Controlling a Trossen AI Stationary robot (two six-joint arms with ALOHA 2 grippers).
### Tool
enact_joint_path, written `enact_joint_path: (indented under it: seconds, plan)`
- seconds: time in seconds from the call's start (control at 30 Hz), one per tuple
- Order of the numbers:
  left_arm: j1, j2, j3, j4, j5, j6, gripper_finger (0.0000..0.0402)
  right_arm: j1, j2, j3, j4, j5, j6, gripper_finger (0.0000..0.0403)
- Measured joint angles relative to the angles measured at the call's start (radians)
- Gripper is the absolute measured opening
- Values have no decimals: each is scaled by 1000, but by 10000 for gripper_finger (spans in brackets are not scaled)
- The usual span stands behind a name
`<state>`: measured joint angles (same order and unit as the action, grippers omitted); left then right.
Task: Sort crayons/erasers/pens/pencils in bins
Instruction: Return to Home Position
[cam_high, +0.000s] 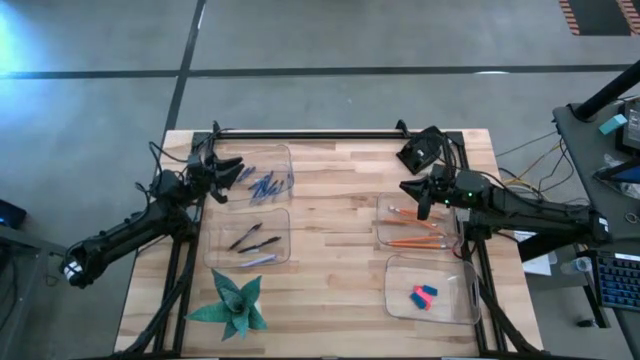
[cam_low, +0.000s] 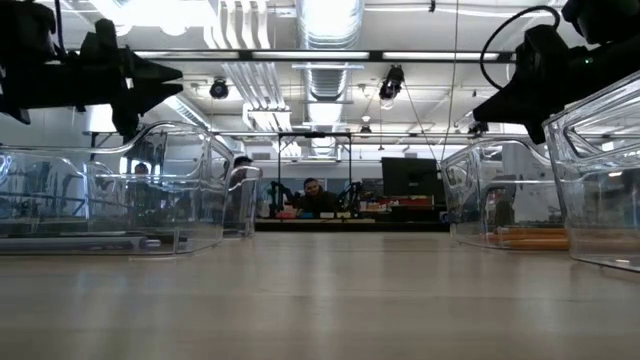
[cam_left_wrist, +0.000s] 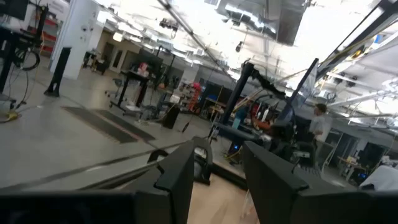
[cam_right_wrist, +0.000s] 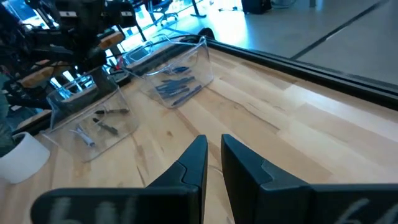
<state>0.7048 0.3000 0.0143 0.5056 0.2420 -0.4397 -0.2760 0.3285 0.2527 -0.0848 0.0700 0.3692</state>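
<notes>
While the erasers (cam_high: 423, 296) sit in the bin (cam_high: 431, 290) nearest the table's front edge, the pencils (cam_high: 415, 229) lie in the next bin back, with the right gripper (cam_high: 421, 205) hovering over them, fingers narrow and empty. Left gripper (cam_high: 233, 172) is parted, empty, beside the far bin of blue sticks (cam_high: 266, 185).

A big open workshop with a grey concrete floor (cam_high: 330, 40) crossed by dark lines. Silver ducts (cam_low: 330, 30) and bright lamps run along the ceiling. At the far end a person (cam_low: 314, 190) sits among cluttered benches beside a dark monitor (cam_low: 408, 177). A desk (cam_high: 600, 150) stands to the right.
</notes>
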Motion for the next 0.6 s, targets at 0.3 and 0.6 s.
enact_joint_path:
  seconds: [0.3,0.6]
  plan:
    - [0,-8,-6,-35,2,-25,123,0,-60,-1,-57,0,16,38]
    - [0,-8,-7,-36,3,-26,123,0,-60,-24,-66,0,31,38]
